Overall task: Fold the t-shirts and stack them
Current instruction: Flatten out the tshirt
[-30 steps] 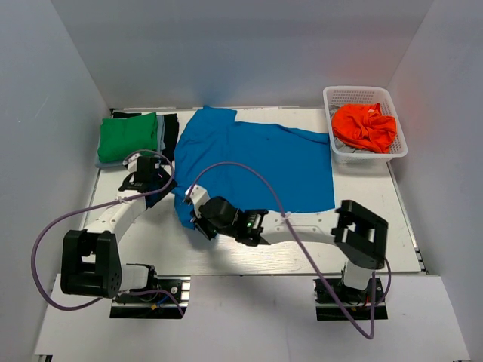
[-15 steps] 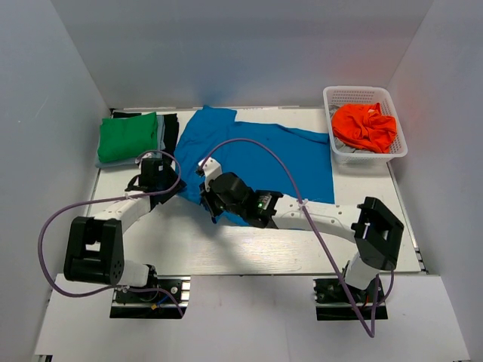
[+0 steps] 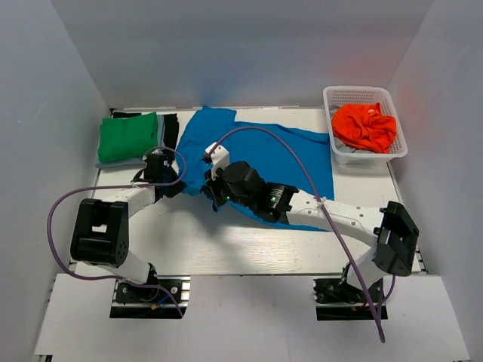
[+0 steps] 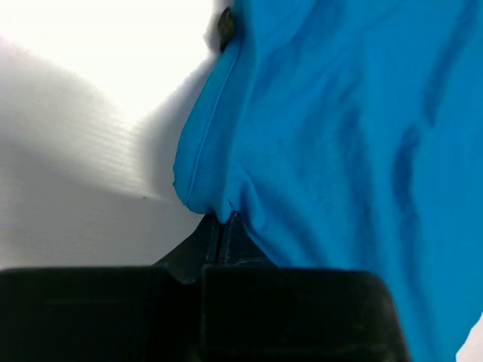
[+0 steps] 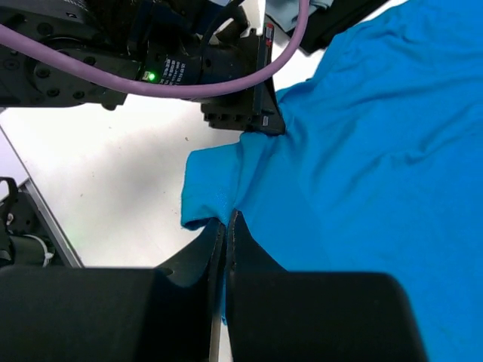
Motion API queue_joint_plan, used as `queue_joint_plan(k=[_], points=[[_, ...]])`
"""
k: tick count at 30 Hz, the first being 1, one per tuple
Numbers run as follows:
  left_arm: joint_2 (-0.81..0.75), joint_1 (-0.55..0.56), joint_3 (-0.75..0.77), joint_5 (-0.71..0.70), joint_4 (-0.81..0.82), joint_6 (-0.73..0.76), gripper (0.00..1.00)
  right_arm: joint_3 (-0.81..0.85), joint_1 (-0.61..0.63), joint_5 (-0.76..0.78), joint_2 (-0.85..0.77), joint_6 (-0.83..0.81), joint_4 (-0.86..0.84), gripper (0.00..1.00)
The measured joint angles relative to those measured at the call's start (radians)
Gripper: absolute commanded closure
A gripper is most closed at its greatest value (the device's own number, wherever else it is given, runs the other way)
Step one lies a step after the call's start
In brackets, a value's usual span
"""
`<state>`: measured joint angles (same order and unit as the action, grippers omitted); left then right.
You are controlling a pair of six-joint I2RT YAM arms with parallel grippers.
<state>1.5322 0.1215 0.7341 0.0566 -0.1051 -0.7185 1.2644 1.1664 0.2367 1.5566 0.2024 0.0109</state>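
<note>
The bright blue t-shirt (image 3: 290, 154) lies spread across the middle of the table, its near-left part folded over. My right gripper (image 3: 210, 188) is shut on a bunched corner of that shirt (image 5: 377, 136), and the jaws (image 5: 226, 220) pinch the cloth. My left gripper (image 3: 181, 183) is shut on the shirt's left hem (image 4: 198, 162), fingertips together (image 4: 220, 220). The two grippers sit close together, and the left gripper (image 5: 253, 121) shows just beyond the pinched corner. A folded green t-shirt (image 3: 128, 137) lies on darker ones (image 3: 170, 132) at the far left. An orange t-shirt (image 3: 364, 127) is crumpled in the basket.
A white mesh basket (image 3: 355, 93) stands at the far right corner. White walls close in the table on three sides. Purple cables loop over both arms, one crossing the blue shirt (image 3: 256, 130). Bare white tabletop (image 3: 226, 249) lies in front of the shirt.
My right gripper carried the shirt's near-left corner away from the table's near edge. My left gripper reached to the right to the shirt's left edge and shut on it.
</note>
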Motion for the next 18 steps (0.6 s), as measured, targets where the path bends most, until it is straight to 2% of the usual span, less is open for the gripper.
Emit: queue_joint_plan(k=[11, 14, 15, 17, 18], points=[[0.098, 0.005, 0.126, 0.000, -0.072, -0.025, 0.98, -0.003, -0.008, 0.050, -0.074, -0.025, 0.074, 1.00], [0.130, 0.010, 0.164, 0.001, -0.091, -0.029, 0.91, -0.003, -0.008, 0.049, -0.078, -0.028, 0.101, 1.00], [0.144, 0.010, 0.181, 0.001, -0.106, -0.031, 0.83, -0.003, -0.008, 0.048, -0.078, -0.028, 0.110, 1.00], [0.170, 0.011, 0.213, -0.001, -0.130, -0.031, 0.77, -0.003, -0.009, 0.049, -0.078, -0.027, 0.122, 1.00], [0.182, 0.011, 0.228, -0.008, -0.142, -0.030, 0.71, -0.003, -0.009, 0.049, -0.079, -0.027, 0.123, 1.00]])
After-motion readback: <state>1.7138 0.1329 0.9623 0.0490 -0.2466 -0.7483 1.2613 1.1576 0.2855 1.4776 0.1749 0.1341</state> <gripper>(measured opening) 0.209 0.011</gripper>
